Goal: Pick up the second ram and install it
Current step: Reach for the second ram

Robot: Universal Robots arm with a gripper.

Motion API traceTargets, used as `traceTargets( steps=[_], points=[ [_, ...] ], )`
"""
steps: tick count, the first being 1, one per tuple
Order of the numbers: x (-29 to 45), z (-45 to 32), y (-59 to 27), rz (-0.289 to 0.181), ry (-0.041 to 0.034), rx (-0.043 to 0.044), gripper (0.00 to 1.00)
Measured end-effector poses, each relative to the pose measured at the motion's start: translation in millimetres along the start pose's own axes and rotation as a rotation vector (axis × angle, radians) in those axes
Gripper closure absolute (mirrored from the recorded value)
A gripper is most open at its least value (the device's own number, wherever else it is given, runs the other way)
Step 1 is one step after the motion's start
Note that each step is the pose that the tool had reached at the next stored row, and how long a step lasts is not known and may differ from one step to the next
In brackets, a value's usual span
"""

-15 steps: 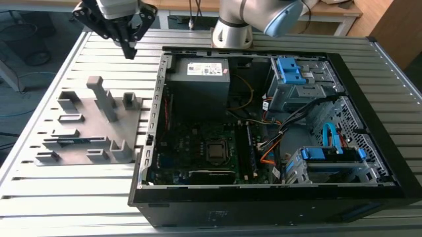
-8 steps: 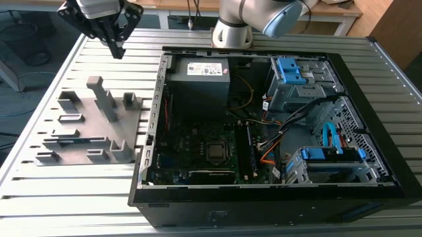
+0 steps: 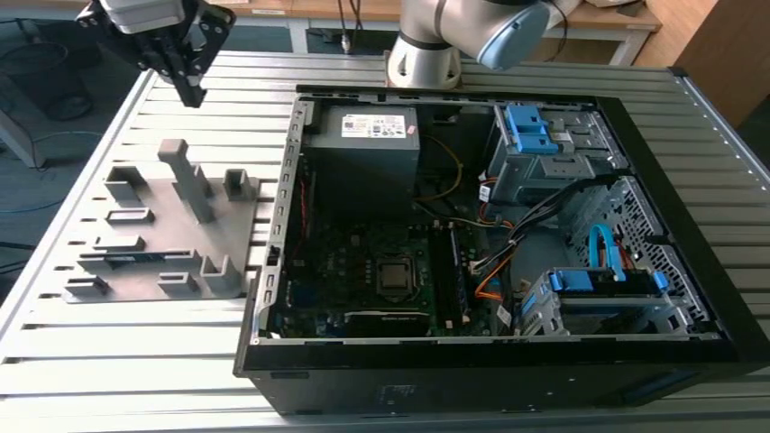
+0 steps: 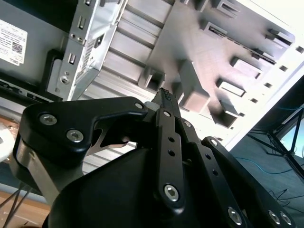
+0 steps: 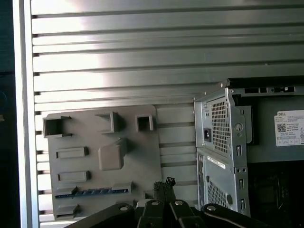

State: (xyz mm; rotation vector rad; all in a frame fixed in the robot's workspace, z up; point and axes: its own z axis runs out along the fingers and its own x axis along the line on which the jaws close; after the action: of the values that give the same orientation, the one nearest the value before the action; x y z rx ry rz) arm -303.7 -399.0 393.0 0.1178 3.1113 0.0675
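Observation:
The second ram (image 3: 121, 258) is a thin dark stick lying in a slot of the grey holder plate (image 3: 147, 236), toward the exterior view's left. The first wrist view shows the second ram (image 5: 92, 192) as a dark strip near one edge of the plate (image 5: 137, 156). My gripper (image 3: 190, 90) hangs high above the table, beyond the plate's far end and well apart from the stick. Its black fingers (image 4: 167, 109) are pressed together with nothing between them, and the gripper's tips (image 5: 164, 183) show over the plate's corner.
An open black computer case (image 3: 481, 370) lies on the slatted metal table (image 3: 144, 361), to the right of the plate in the exterior view. Inside are a motherboard (image 3: 361, 271), a power supply (image 3: 361, 144), blue drive bays (image 3: 536, 135) and loose cables. The arm's base (image 3: 424, 63) stands behind the case.

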Motion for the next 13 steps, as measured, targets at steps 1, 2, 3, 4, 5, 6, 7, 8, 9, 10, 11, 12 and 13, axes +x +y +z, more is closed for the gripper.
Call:
traceTargets(
  steps=[1,2,3,4,5,6,7,8,9,10,11,12,13],
  points=[
    [2.6,0.0,-0.2,0.0,-0.0001,-0.0001,0.9],
    [5.1,-0.1,-0.4,0.0,-0.0001,-0.0001,0.9],
    [7.7,-0.1,-0.6,0.0,0.0,0.0,0.9],
    [10.0,-0.2,-0.7,0.0,0.0,-0.0001,0.9],
    [12.3,-0.2,-0.9,0.0,-0.0001,-0.0001,0.9],
    [14.7,-0.3,-1.1,0.0,-0.0001,-0.0001,0.9],
    [17.0,-0.4,-1.3,0.0,0.0,-0.0001,0.9],
    [19.1,-0.5,-1.4,0.0,0.0,0.0,0.9],
    [21.4,-0.5,-1.6,0.0,0.0,0.0,0.9],
    [23.8,-0.6,-1.8,0.0,-0.0001,-0.0001,0.9],
    [26.1,-0.6,-2.0,0.0,-0.0001,-0.0001,0.9],
    [28.3,-0.7,-2.1,0.0,-0.0001,-0.0001,0.9],
    [30.5,-0.8,-2.3,0.0,0.0,0.0,0.9]
  ],
)
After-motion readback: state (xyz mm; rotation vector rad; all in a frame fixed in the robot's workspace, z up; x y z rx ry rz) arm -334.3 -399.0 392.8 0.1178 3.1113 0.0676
